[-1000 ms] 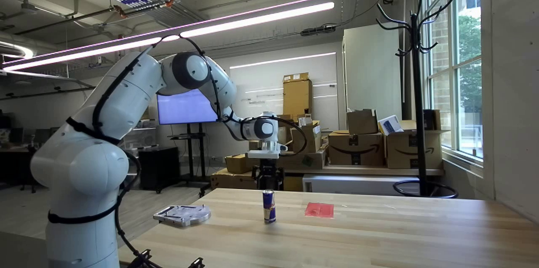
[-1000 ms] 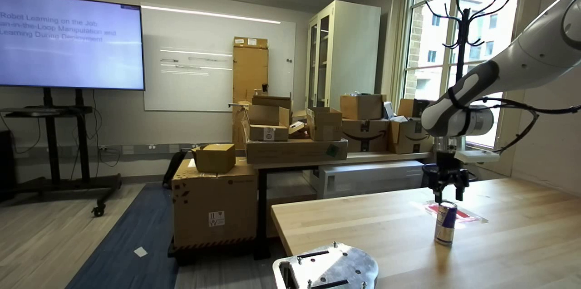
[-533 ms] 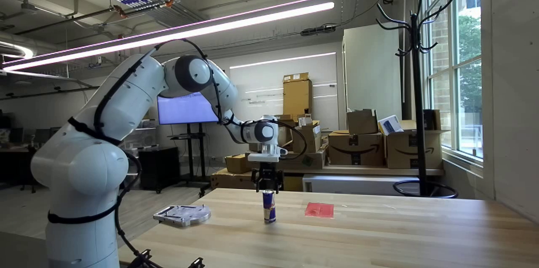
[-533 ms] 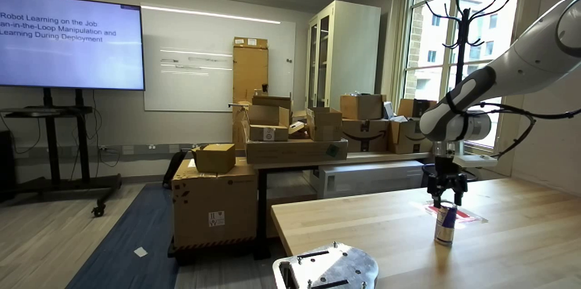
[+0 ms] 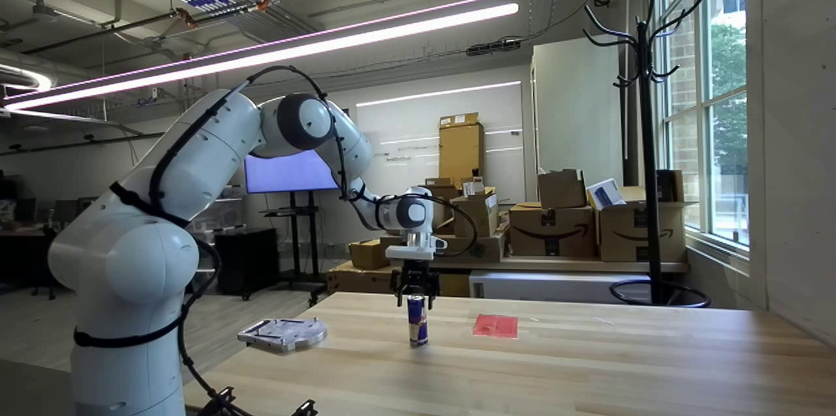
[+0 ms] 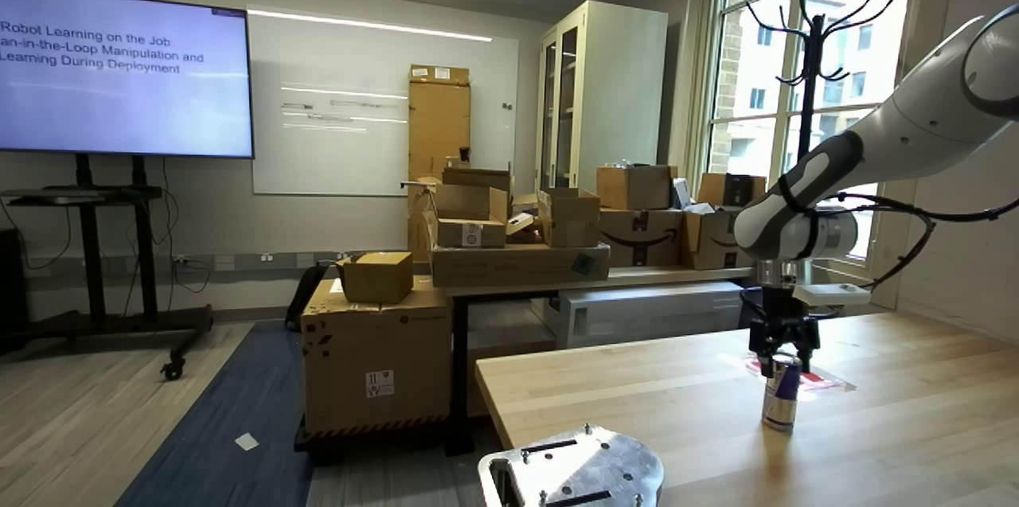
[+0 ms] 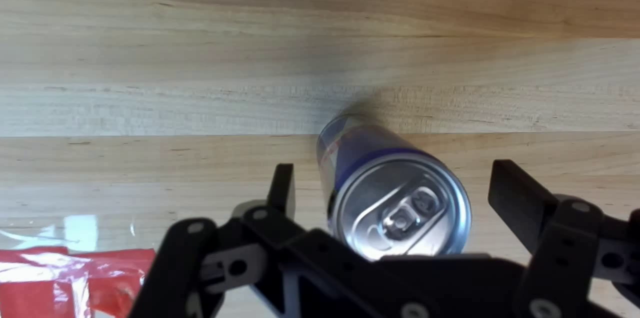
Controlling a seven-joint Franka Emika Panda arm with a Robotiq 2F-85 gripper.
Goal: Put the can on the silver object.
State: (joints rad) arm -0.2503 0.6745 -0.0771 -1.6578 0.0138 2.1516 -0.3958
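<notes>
My fingers (image 7: 522,203) look matt, like hard plastic. The can (image 7: 395,193) wears smooth, glossy metal; the silver object (image 6: 593,469), shiny bare metal. The table (image 5: 568,357) is smooth, softly gleaming wood, the red sheet (image 7: 70,278) glossy like plastic, the big far box (image 6: 377,368) matt cardboard.

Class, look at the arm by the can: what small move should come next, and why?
Probably lower the end effector a little before closing: the wrist view shows its jaws open with gaps on both sides of the can, while both exterior views show them beside only its upper part.
</notes>
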